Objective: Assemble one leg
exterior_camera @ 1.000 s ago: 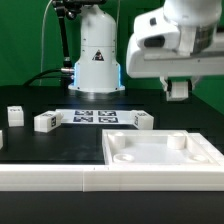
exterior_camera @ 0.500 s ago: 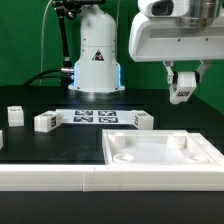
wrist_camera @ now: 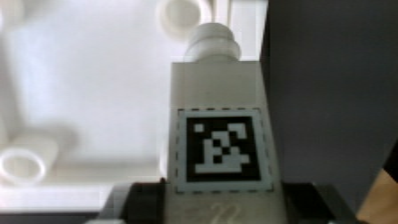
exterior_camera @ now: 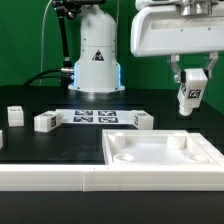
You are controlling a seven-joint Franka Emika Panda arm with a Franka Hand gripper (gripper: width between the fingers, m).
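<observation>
my end effector (exterior_camera: pixel 190 80) is pinching the leg (exterior_camera: pixel 191 98) and holds it upright in the air, above the far corner of the large white plate (exterior_camera: pixel 150 158) on the exterior view's right. so the pickup is done. i judge that lowering it into a corner recess (exterior_camera: pixel 180 143) and fastening it remains. the spare legs (exterior_camera: pixel 45 121) lie on the surface (exterior_camera: pixel 60 145).
</observation>
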